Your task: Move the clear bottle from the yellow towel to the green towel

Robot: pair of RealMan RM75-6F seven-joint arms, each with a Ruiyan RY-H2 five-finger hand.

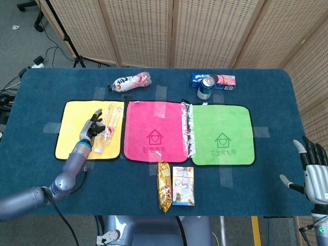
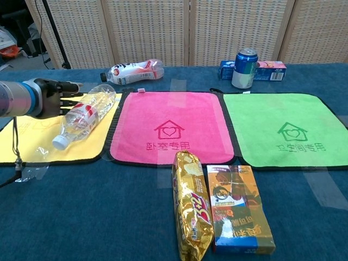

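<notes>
The clear plastic bottle with a red-and-white label and white cap (image 1: 107,129) (image 2: 85,117) lies on its side, just to the right of the left hand (image 1: 93,130) (image 2: 48,98). It rests slanted on the yellow square towel (image 1: 72,133) (image 2: 22,136), cap towards the near edge. The green square towel with a house print (image 1: 222,134) (image 2: 288,128) lies flat, well apart to the right of that hand.

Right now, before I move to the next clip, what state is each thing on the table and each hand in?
clear bottle: lying capped on the yellow towel, near its right edge.
left hand: fingers spread, against the bottle's side, not gripping.
right hand: open, fingers up, at the table's edge.
green towel: flat, bare.
pink towel: flat, bare.
red-labelled bottle: lying on its side.
can: upright.
gold snack bag: lying flat.
</notes>
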